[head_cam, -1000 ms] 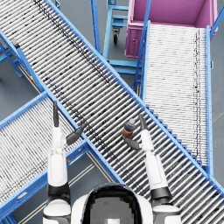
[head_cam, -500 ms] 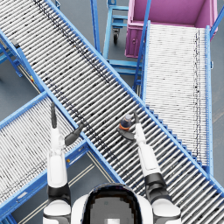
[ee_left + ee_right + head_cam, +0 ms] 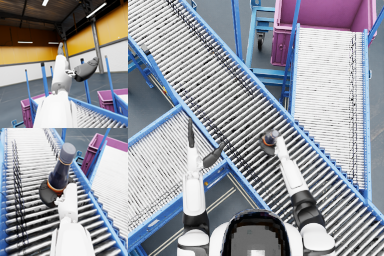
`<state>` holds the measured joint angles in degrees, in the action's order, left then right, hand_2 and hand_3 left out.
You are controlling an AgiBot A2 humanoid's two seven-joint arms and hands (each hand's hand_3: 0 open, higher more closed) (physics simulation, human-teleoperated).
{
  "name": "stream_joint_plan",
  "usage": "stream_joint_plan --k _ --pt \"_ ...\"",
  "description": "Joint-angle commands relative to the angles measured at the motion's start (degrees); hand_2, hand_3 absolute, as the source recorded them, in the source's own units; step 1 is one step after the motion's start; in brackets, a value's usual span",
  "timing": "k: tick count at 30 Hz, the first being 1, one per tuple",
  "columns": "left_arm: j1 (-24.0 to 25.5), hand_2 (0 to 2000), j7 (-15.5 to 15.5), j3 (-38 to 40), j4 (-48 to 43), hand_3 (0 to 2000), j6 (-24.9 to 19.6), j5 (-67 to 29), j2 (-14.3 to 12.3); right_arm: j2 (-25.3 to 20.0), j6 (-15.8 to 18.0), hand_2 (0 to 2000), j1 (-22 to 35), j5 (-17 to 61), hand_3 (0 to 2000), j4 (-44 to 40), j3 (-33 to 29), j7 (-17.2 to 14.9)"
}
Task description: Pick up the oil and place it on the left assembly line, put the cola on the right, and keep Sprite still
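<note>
The central conveyor (image 3: 228,100) runs diagonally across the head view and carries the work. Its rollers are bare apart from one item near its right rail.

The right conveyor (image 3: 328,90) stands beyond that rail and slopes up to a purple bin (image 3: 328,12) at its far end. This is judged to be the destination line for the cola. The left conveyor (image 3: 153,160) lies on the opposite side, under the left arm (image 3: 193,190).

The right arm (image 3: 290,172) reaches forward over the central conveyor so that its hand meets the item from the robot's side.

The item is a dark bottle (image 3: 60,173) with a grey cap and an orange band low on its body — judged to be the cola. It is tilted, with the cap leaning toward the right conveyor. No oil or Sprite can be made out in these views.

The right hand (image 3: 48,194) is clenched around the lower body of the bottle, below the orange band. A low grip leaves the neck free and, by judgement, keeps the weight close to the palm for the carry. Whether the base is clear of the rollers cannot be told.

The left hand (image 3: 83,70) is released — fingers apart, nothing in it. It is held raised beside the left conveyor, well apart from the bottle, presumably to stay out of the right arm's path.
</note>
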<state>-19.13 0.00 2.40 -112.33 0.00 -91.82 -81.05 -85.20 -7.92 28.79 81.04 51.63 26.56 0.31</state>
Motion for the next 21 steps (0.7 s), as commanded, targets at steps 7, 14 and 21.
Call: stream_joint_plan --k 7,14,21 --pt "1.1 0 0.0 -1.3 -3.7 0 0.0 0.0 -0.2 -1.0 17.6 2000 2.7 -0.2 2000 31.1 -17.1 0.1" --pt "-0.1 0 0.0 -4.5 -3.8 0 0.0 0.0 -0.7 -0.1 13.8 2000 12.9 -0.2 2000 25.4 -30.6 -0.5" --pt "-1.7 0 0.0 -7.3 -2.6 0 0.0 0.0 -1.7 3.2 13.4 2000 25.3 -0.3 2000 0.9 -40.0 -0.3"
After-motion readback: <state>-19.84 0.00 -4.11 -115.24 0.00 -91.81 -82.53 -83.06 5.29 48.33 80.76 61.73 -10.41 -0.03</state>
